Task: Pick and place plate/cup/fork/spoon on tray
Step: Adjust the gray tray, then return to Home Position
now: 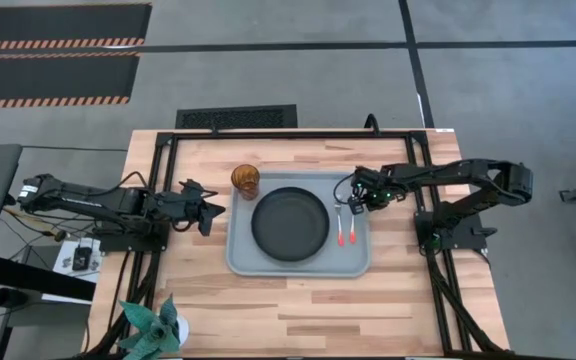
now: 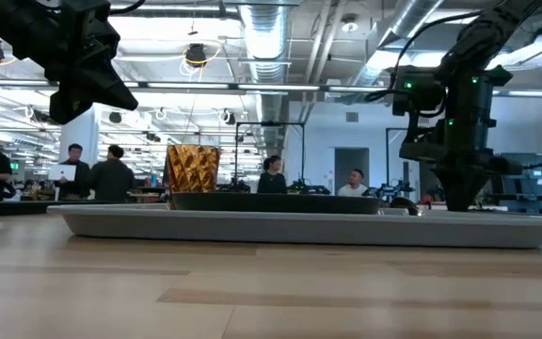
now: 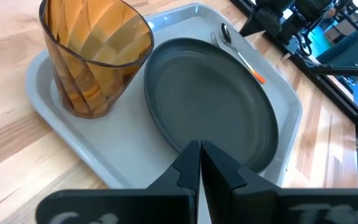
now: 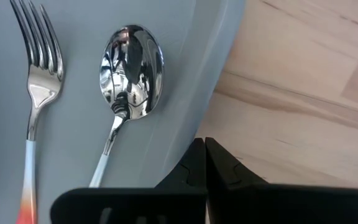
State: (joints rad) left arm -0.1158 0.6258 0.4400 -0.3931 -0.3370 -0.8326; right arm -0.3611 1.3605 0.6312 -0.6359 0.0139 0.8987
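Note:
The grey-blue tray [image 1: 236,255] lies mid-table. On it rest the black plate [image 1: 288,224], the amber cup [image 1: 245,180] upright at its far left corner, and the fork [image 4: 35,74] and spoon [image 4: 129,71] side by side along its right side, handles toward the near edge. My left gripper [image 1: 216,210] is shut and empty, in the air just left of the tray. My right gripper [image 1: 354,205] is shut and empty, over the tray's right rim by the spoon's bowl.
A green plant-like object [image 1: 156,325] stands at the table's near left corner. Bare wood lies in front of the tray and to its right. People sit in the room beyond the table in the low view [image 2: 111,174].

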